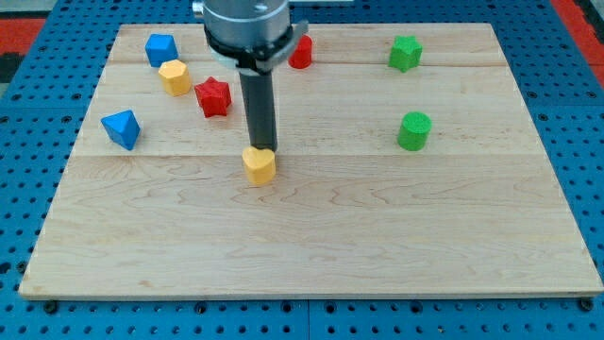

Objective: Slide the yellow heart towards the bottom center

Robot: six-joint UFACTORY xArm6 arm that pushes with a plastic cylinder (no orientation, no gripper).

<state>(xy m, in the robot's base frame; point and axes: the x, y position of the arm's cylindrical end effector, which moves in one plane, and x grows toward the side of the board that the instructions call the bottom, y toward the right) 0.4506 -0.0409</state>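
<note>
The yellow heart (259, 165) lies on the wooden board (311, 236), a little left of the board's middle. My tip (261, 148) stands right at the heart's top edge, touching it or nearly so, on the side toward the view's top. The dark rod rises straight up from there to the arm's round head (247, 26) at the view's top.
A yellow hexagon block (175, 76), a blue block (160, 49), a red star (214, 96) and a blue block (122, 128) lie at the upper left. A red block (302, 52) sits behind the arm. A green star-like block (405, 53) and a green cylinder (413, 130) lie at the right.
</note>
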